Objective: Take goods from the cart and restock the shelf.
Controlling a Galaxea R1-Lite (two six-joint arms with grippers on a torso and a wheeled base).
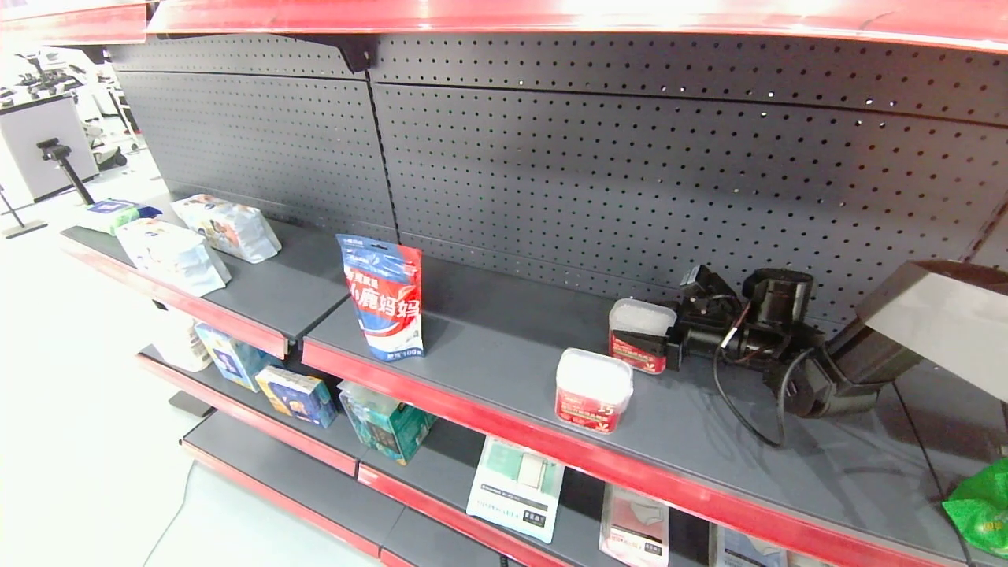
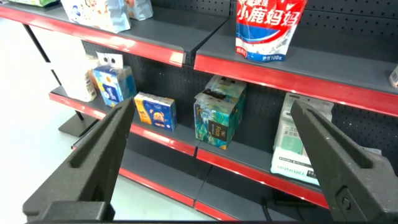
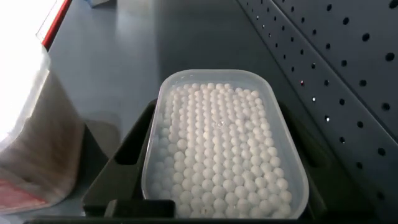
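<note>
On the grey shelf board [image 1: 488, 346], my right gripper [image 1: 660, 340] is shut on a clear tub of white beads [image 1: 639, 321] with a red label, close to the pegboard back. In the right wrist view the tub of white beads [image 3: 221, 143] sits between the black fingers [image 3: 121, 165], resting on the board. A second, like tub [image 1: 592, 390] stands nearer the red front edge, apart from the first. A blue and red pouch [image 1: 383, 298] stands upright further left. My left gripper [image 2: 211, 162] hangs open in front of the lower shelves, with nothing between its fingers [image 2: 93, 162].
White packs [image 1: 197, 236] lie on the neighbouring board at left. Boxes [image 2: 217, 112] and hanging packets [image 1: 516, 484] fill the lower shelf. A green bag [image 1: 980, 504] sits at the right edge. The pegboard wall [image 1: 630, 173] closes the back; a red shelf runs overhead.
</note>
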